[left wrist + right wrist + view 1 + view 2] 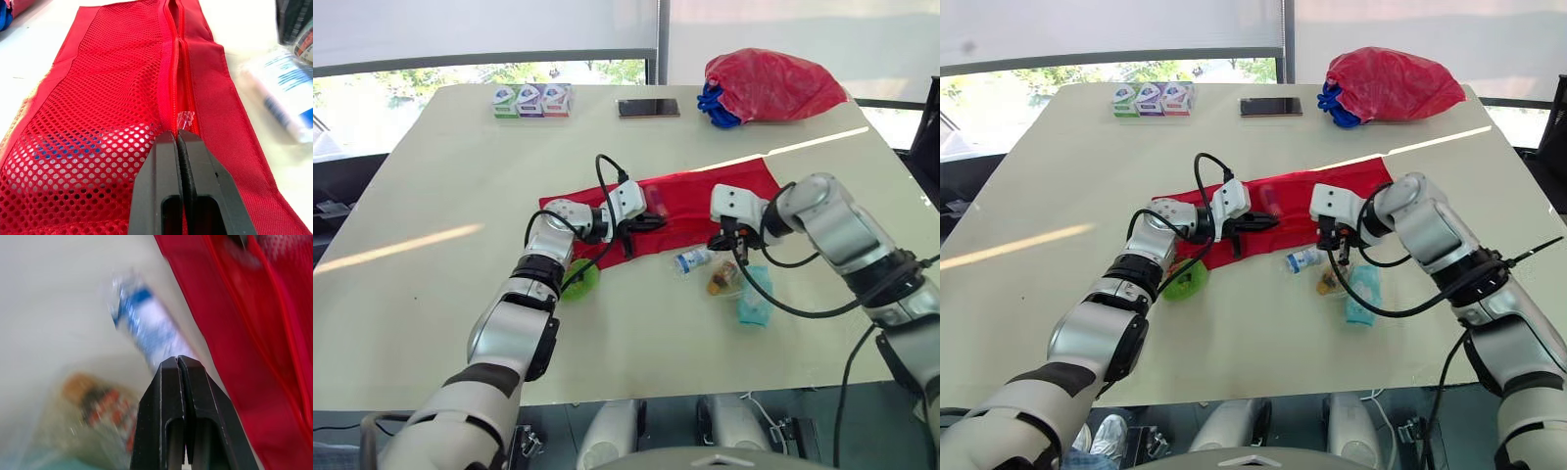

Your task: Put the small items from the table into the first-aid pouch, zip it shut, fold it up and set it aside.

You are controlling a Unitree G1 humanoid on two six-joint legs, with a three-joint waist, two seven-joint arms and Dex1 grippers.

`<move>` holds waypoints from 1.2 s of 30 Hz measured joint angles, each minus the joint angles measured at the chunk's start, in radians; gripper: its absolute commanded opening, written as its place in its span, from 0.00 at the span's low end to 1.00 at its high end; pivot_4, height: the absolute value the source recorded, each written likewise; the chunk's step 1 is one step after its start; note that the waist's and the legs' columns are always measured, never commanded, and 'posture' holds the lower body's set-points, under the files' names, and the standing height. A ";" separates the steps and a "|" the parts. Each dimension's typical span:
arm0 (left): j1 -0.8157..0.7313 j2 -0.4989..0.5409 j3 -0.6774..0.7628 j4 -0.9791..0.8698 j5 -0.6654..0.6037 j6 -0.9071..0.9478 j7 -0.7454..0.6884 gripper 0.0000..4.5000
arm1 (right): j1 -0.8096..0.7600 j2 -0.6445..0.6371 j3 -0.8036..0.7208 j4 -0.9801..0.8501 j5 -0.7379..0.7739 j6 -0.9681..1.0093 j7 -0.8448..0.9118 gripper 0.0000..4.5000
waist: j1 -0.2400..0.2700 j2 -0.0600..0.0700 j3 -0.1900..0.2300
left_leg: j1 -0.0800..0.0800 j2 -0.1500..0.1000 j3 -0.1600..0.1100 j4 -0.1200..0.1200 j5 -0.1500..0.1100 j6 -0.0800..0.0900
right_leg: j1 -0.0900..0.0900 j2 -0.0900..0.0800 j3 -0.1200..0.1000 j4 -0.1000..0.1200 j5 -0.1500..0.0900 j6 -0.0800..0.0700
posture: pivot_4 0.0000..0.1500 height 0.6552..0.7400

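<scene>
The red first-aid pouch [705, 201] lies unfolded flat in the middle of the table. My left gripper [178, 133] rests on its zip line with the fingers pressed together, a bit of clear plastic wrapper showing in the zip opening at their tips. Something blue [68, 152] shows through the pouch's mesh. My right gripper [177, 358] is shut and empty, hovering at the pouch's near edge just above a white-and-blue roll [693, 260]. An orange-brown packet [722, 279] and a teal packet [754, 299] lie beside the roll. A green item [579, 279] sits under my left forearm.
At the far side stand a stuffed red bag with a blue part [769, 86], a dark phone [648, 108] and a row of small tissue packs [532, 101]. The table [431, 294] is bare on the left and along the near edge.
</scene>
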State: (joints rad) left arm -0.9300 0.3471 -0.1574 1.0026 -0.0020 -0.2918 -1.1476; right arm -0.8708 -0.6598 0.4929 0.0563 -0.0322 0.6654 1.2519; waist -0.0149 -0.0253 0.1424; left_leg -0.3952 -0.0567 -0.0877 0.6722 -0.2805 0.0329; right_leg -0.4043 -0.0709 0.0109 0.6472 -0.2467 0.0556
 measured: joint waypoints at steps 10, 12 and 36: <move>0.002 -0.003 0.000 0.000 0.000 0.000 -0.001 0.00 | 0.001 0.025 0.021 0.114 -0.043 -0.217 0.025 0.86 | -0.001 0.000 0.000 | 0.000 0.000 0.000 0.000 0.000 0.000 | 0.000 0.000 0.000 0.000 0.000 0.000 | 1.00 1.00; 0.004 -0.002 0.000 -0.002 -0.001 0.000 -0.001 0.00 | -0.001 0.037 0.023 0.133 -0.048 -0.225 0.025 0.86 | -0.002 0.000 0.000 | 0.000 0.000 0.000 0.000 0.000 0.000 | 0.000 0.000 0.000 0.000 0.000 0.000 | 1.00 1.00; 0.012 -0.004 0.007 -0.015 -0.004 0.013 0.000 0.00 | 0.028 0.114 -0.110 0.092 -0.045 0.025 -0.129 0.00 | -0.001 0.000 0.000 | 0.000 0.000 0.000 0.000 0.000 0.000 | 0.000 0.000 0.000 0.000 0.000 0.000 | 1.00 1.00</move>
State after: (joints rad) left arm -0.9180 0.3430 -0.1500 0.9880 -0.0058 -0.2788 -1.1478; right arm -0.8429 -0.5462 0.3834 0.1479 -0.0769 0.6909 1.1227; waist -0.0156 -0.0251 0.1421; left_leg -0.3951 -0.0566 -0.0877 0.6722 -0.2803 0.0326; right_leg -0.4045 -0.0710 0.0108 0.6475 -0.2467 0.0554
